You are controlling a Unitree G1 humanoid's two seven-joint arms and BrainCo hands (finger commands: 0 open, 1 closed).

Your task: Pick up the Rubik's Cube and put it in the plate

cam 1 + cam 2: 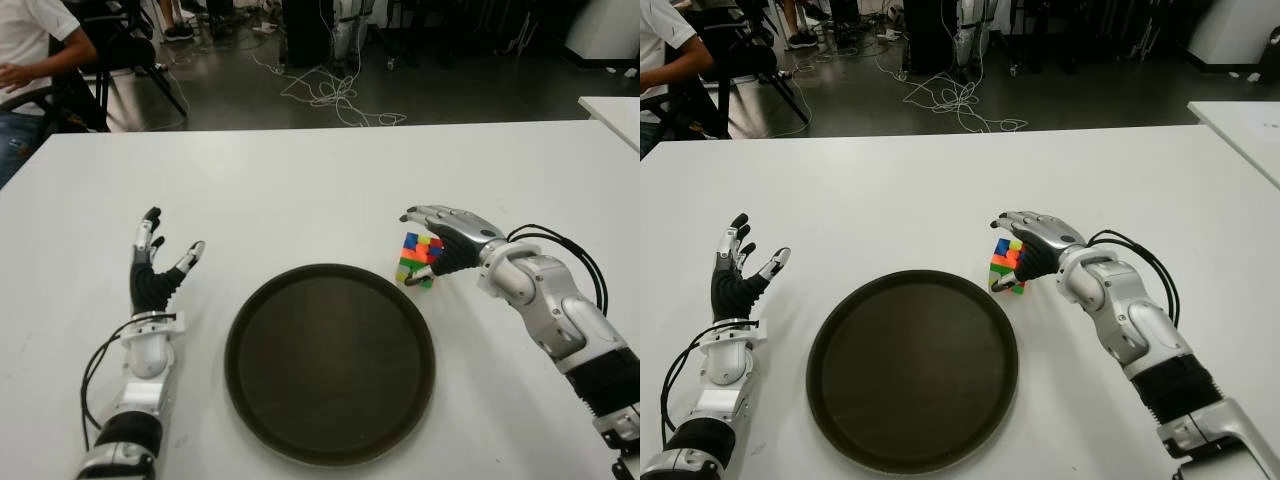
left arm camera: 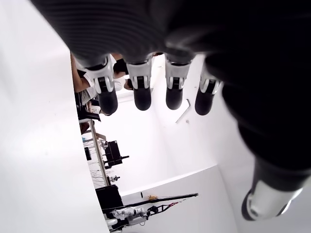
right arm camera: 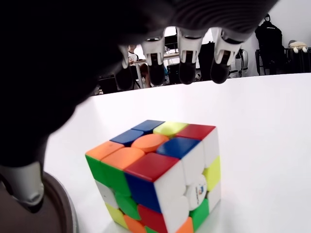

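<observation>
A: Where is the Rubik's Cube (image 1: pixel 419 259) sitting relative to the plate (image 1: pixel 330 362)?

B: It is standing on the white table (image 1: pixel 300 190) just beside the plate's far right rim, outside it, nothing in the plate so far.

A: And which hand is closer?

B: The right hand (image 1: pixel 447 240), by a long way. It is low beside the cube on the side away from the plate, palm turned sideways toward the cube. In the right wrist view the fingers (image 3: pixel 187 68) are reaching out past the cube's top, uncurled and not closing on anything; the cube is lying in front of the palm, between the fingers and the thumb (image 3: pixel 22 182). I cannot tell whether anything is touching it.

A: The left hand (image 1: pixel 155 265)?

B: It is showing well off on the plate's opposite side, fingers spread and holding nothing.

A: So what is the coming move hinging on?

B: My guess is the fingers need to be curling around the cube; it has no long axis, so any pair of opposite faces should serve. Then it is a short carry toward the plate.
</observation>
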